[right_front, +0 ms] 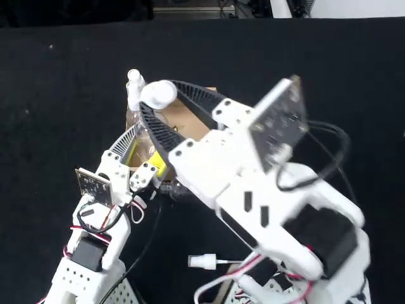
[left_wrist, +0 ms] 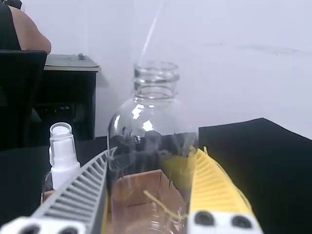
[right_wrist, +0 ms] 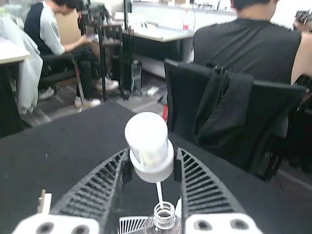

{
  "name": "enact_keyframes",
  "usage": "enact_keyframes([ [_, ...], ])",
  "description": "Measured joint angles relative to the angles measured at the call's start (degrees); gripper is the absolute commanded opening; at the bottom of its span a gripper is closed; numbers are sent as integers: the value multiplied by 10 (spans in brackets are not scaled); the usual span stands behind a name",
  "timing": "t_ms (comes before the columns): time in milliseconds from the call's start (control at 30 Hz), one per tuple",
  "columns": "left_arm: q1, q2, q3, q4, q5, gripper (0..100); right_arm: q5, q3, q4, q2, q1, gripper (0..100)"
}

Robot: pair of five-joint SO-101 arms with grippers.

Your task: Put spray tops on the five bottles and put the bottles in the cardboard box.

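Spray top (right_wrist: 148,146), clamped in the right gripper (right_wrist: 152,153) with dip tube hung straight down, was held directly above the open neck of the upright clear bottle (left_wrist: 153,141), itself clasped by the left gripper (left_wrist: 152,157) at the cardboard box (right_front: 183,123).

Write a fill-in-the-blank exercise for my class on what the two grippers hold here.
1. The right gripper, whose ribbed fingers are ____, is shut on a white plastic spray top.
2. The left gripper, one finger grey and one ____, is shut on a clear plastic bottle with an open neck.
3. That bottle is at the brown ____ box.
4. A second white spray top lies on its ____ on the black table.
Missing words: black; yellow; cardboard; side.
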Motion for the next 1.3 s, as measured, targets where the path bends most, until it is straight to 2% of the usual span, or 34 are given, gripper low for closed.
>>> enact_keyframes([
  [500, -17, 0, 0, 0, 0, 29, 0, -54, 55, 81, 1, 100],
  [733, -17, 0, 0, 0, 0, 29, 15, -54, 67, 113, -2, 230],
  [1100, -18, 0, 0, 0, 0, 29, 19, -151, 161, 113, -40, 146],
  [1200, -18, 0, 0, 0, 0, 29, 19, -175, 183, 113, -1, 104],
  [1300, -33, 0, 0, 0, 0, 29, 19, -177, 193, 113, 77, 78],
])
